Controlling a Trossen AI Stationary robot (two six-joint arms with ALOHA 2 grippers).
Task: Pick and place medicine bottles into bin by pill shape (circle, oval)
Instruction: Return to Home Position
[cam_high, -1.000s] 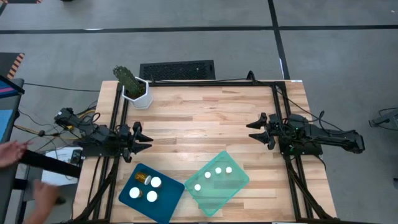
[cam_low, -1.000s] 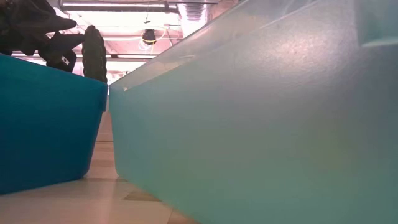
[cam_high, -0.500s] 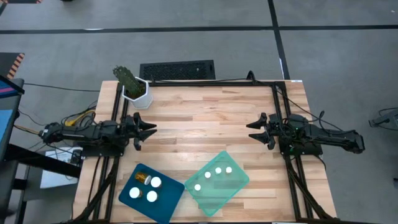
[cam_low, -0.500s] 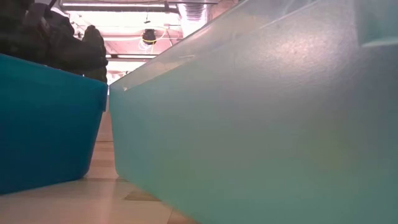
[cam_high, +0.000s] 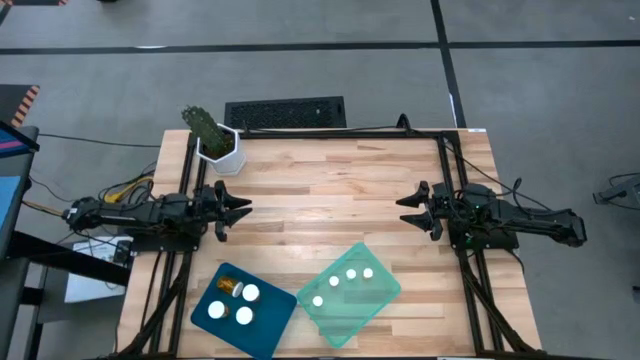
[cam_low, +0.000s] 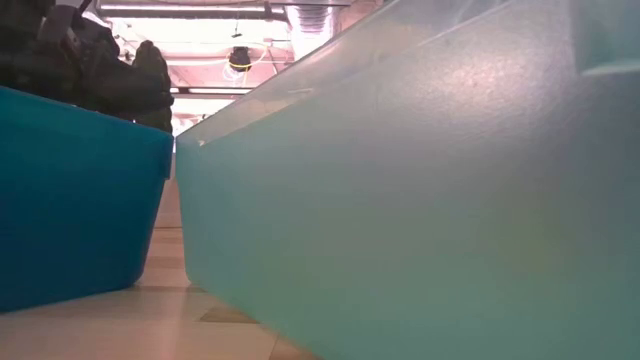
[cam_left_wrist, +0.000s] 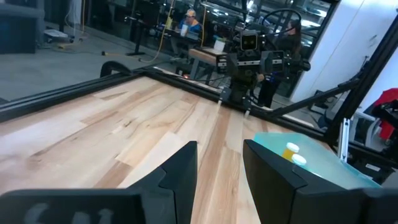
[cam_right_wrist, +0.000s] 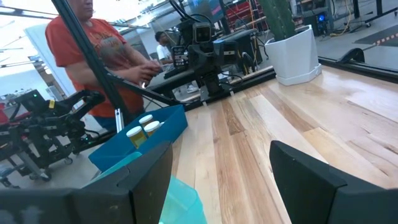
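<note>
Several medicine bottles with white caps stand in two bins at the table's near edge. Three upright bottles (cam_high: 244, 316) and one lying on its side are in the blue bin (cam_high: 268, 330); several more bottles (cam_high: 351, 273) are in the teal bin (cam_high: 335, 325). My left gripper (cam_high: 238, 211) hovers level at the table's left side, pointing right, open by a narrow gap with nothing between its fingers (cam_left_wrist: 219, 144). My right gripper (cam_high: 403, 210) hovers level at the right side, pointing left, wide open and empty (cam_right_wrist: 221, 146). Both are above bare wood, far of the bins.
A white pot with a green cactus (cam_high: 218, 142) stands at the table's far left corner, with a black grille (cam_high: 285, 112) on the floor behind the far edge. A person in an orange shirt (cam_right_wrist: 93, 56) stands beyond the table's left side. Bare wood lies between the grippers.
My left arm has swung away from the blue bin, carrying its gripper toward the table's far edge until it points right across the table; it has kept still for the last half second. A person's hands at the left have gone out of the high view.
</note>
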